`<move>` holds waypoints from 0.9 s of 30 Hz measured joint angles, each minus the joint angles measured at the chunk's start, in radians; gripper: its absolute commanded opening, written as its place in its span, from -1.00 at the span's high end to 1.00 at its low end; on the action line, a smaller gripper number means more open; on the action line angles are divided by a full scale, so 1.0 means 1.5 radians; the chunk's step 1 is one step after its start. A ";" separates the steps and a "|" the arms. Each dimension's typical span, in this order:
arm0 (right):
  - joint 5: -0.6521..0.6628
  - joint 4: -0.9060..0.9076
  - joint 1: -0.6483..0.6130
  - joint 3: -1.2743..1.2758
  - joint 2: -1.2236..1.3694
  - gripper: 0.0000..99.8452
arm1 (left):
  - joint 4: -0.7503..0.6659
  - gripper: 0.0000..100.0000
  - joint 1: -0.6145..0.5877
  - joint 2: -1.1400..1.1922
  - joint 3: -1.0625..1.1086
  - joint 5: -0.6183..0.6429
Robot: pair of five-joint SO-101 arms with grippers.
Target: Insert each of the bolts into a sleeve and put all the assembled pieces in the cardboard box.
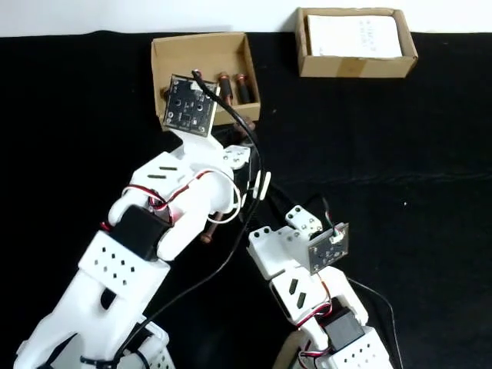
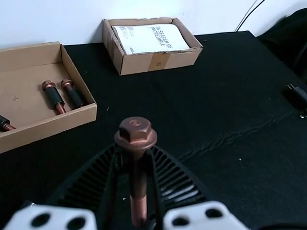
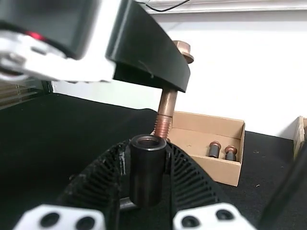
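- High view: the cardboard box point(image 1: 161, 54) sits at 11 o'clock on the tabletop point(image 1: 384, 154) with assembled pieces point(image 1: 234, 86) inside. A second box point(image 1: 354, 68) holding paper is at 1 o'clock.
- Left wrist view: my left hand point(image 2: 136, 160) is clamped on a bolt point(image 2: 136, 135), head up.
- Right wrist view: my right hand point(image 3: 146, 160) grips the black sleeve point(image 3: 145, 179). The bolt's threaded tip is at the sleeve's mouth, but I cannot tell if it has entered.

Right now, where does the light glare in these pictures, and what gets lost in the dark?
High view: the paper in the far box glares white, while the black cloth swallows shadows. Left wrist view: the bolt catches a soft sheen on its head. Right wrist view: the sleeve is a dark shape against the black cloth.
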 measured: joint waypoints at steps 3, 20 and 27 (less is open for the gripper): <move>0.000 0.000 0.000 0.000 0.000 0.98 | 0.000 0.98 0.000 0.001 0.000 0.000; 0.000 0.000 0.000 0.000 0.000 0.98 | 0.146 0.98 0.046 0.001 -0.163 0.000; 0.000 0.000 0.000 0.000 0.000 0.98 | 0.146 0.98 0.052 0.001 -0.150 0.000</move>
